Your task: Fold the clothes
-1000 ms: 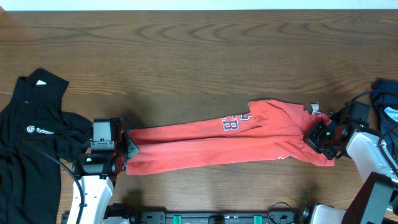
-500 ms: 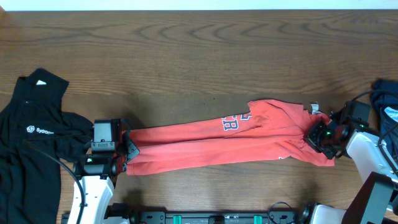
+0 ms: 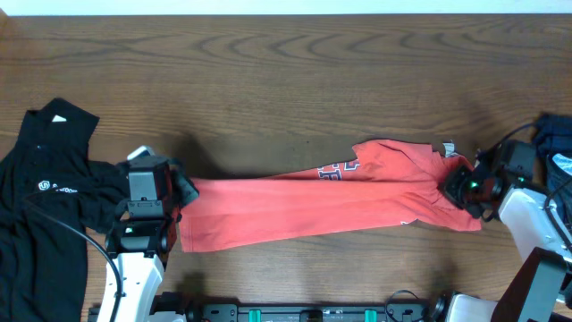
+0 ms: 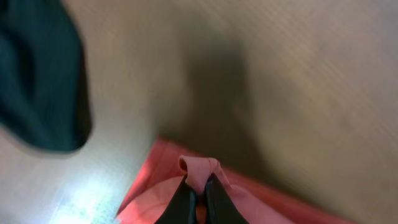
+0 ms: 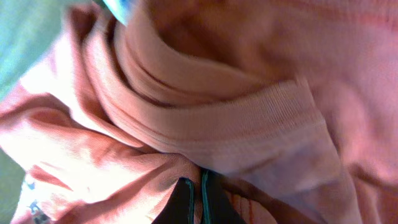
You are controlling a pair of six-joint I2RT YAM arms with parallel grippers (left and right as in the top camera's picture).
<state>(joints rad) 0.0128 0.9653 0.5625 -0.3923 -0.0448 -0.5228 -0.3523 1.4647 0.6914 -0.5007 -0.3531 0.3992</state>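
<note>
1. Table (image 3: 286, 80): brown wood grain, bearing every item below.

2. Coral-red T-shirt (image 3: 322, 210): gathered into a long narrow band near the front edge of the table. Its long axis ran left to right, strung between the two arms, the right end sitting a little farther back than the left. White-outlined lettering (image 3: 335, 172) showed only in part along the rear edge, right of the middle. The band looked lifted or drawn taut at both ends, though how far it cleared the wood could not be told.

3. Black collared shirt (image 3: 45, 215): spread at the far left with its small white logo showing, close beside the left arm, and not held.

4. Left gripper (image 3: 182, 195): at the T-shirt's left end, with the cloth running off to its right. In the left wrist view the jaws were pressed together on a small pinch of red fabric.

5. Right gripper (image 3: 458, 183): at the T-shirt's right end, with the cloth running off to its left. In the right wrist view the jaws were closed on bunched red fabric just below a ribbed hem or collar band.

6. Blue cloth (image 3: 554, 134): at the far right edge, partly out of frame and untouched.

Judgement: each arm was nearest its own end, so the next fold would turn on this left-to-right axis.
</note>
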